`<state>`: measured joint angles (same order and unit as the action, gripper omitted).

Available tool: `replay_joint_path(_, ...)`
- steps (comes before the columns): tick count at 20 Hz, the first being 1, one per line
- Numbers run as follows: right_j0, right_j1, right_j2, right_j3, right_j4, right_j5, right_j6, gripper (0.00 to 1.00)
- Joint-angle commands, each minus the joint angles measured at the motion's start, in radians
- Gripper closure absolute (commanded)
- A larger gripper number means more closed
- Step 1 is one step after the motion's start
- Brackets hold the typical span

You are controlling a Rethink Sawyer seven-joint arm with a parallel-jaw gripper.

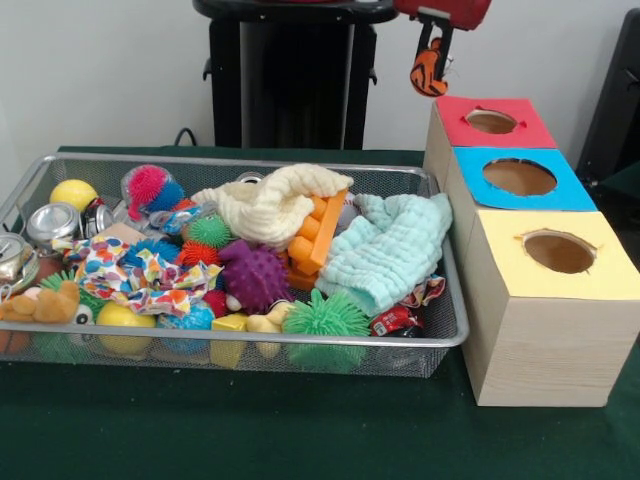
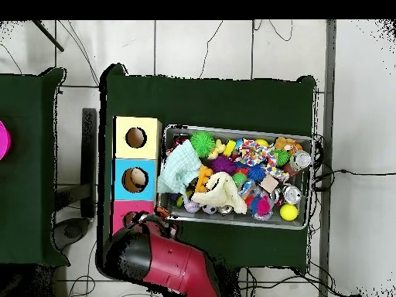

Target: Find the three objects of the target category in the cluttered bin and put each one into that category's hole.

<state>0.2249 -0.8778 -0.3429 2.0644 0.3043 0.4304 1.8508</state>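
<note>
Overhead, end effector (image 1: 432,68) gripping orange toy (image 1: 428,70), red-topped hole (image 1: 491,121) below

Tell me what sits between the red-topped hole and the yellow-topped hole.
The blue-topped hole sits between the red-topped hole and the yellow-topped hole; both views show it.

the bin (image 1: 440,335) is packed to its rim; the cream cloth (image 1: 275,205) and mint cloth (image 1: 385,250) lie heaped on top, covering what is under them. the box (image 1: 545,340) stands just right of the bin, its red hole (image 1: 491,121), blue hole (image 1: 519,177) and yellow hole (image 1: 559,252) open upward. the gripper (image 1: 430,68) hangs over the red end.
</note>
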Motion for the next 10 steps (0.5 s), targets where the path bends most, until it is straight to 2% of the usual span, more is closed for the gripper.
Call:
replay_joint_path(1, 0.032, 0.037, 0.056, 0.118, 0.078, -0.094, 0.321, 1.0)
replay_joint_path(10, 0.087, 0.054, 0.041, 0.103, 0.117, -0.093, 0.35, 1.0)
